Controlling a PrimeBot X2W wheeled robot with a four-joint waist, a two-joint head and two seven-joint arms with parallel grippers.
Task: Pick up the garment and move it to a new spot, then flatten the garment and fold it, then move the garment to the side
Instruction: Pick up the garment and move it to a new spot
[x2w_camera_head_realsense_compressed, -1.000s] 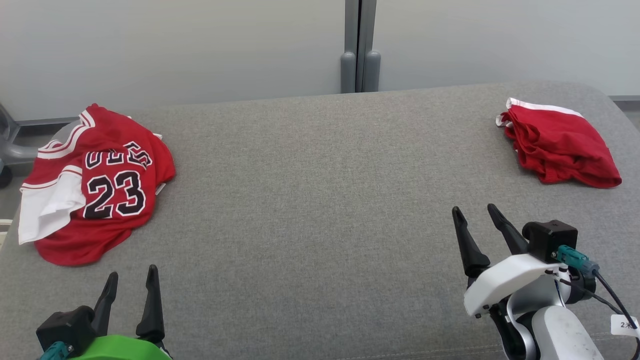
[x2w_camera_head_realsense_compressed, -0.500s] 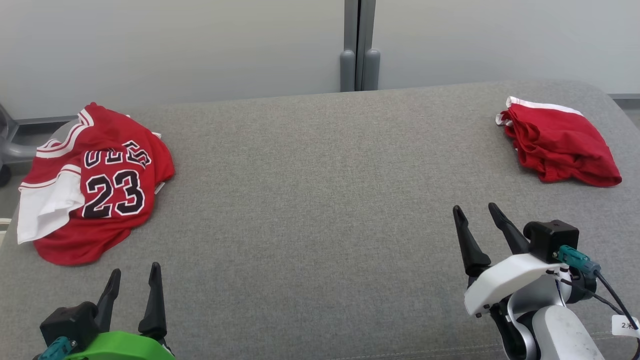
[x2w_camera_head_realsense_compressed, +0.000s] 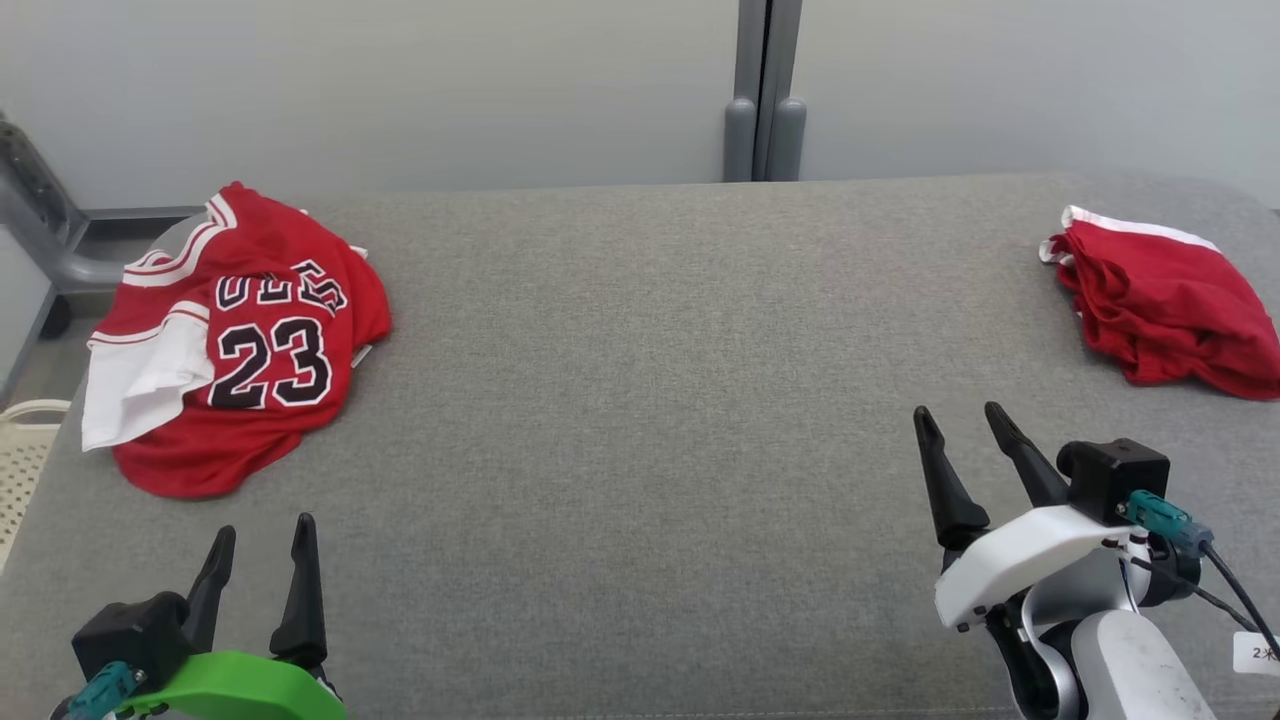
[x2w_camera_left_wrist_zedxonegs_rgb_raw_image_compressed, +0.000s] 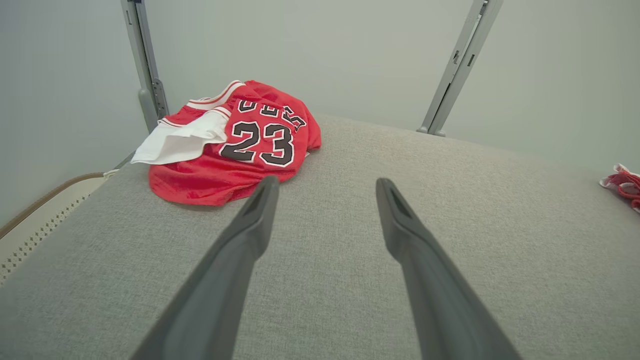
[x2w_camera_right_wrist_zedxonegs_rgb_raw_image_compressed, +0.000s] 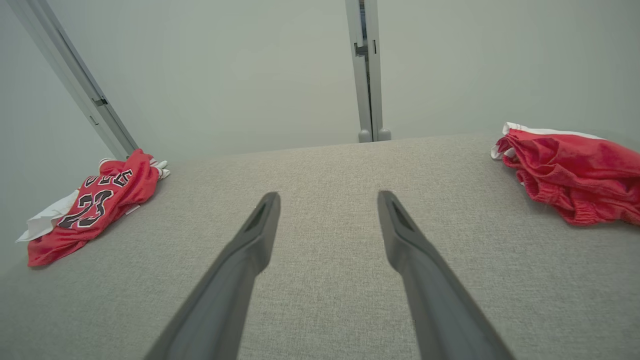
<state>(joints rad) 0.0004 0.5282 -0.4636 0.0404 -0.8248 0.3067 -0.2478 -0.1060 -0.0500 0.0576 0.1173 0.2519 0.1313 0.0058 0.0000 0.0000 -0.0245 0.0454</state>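
Nearest me, my left end effector (x2w_camera_head_realsense_compressed: 262, 525) hangs on the near side of the jersey (x2w_camera_head_realsense_compressed: 250, 340), apart from it, its two dark fingers spread wide with nothing between them. My right end effector (x2w_camera_head_realsense_compressed: 956, 410) is well to the right of the jersey, just as wide and just as empty.

Under both runs the tabletop (x2w_camera_head_realsense_compressed: 640, 400), padded and covered in grey woven cloth with a slight nap. I expect it to drag a little on thin fabric.

The jersey lies crumpled at the left end of the tabletop. It is red mesh-like knit with black numerals edged in white, and a white panel (x2w_camera_head_realsense_compressed: 145, 380) is turned out on its left. I judge it light, limp and a bit slick. It should sag from any single pinch, so I would take it by the striped trim on its far edge or by the loose near hem, where there is a fold to bite.

Far to the right of the jersey sit red shorts (x2w_camera_head_realsense_compressed: 1165, 310), bunched, with a white band. Behind the jersey and to its right, a grey post (x2w_camera_head_realsense_compressed: 765, 100) rises against the pale wall.
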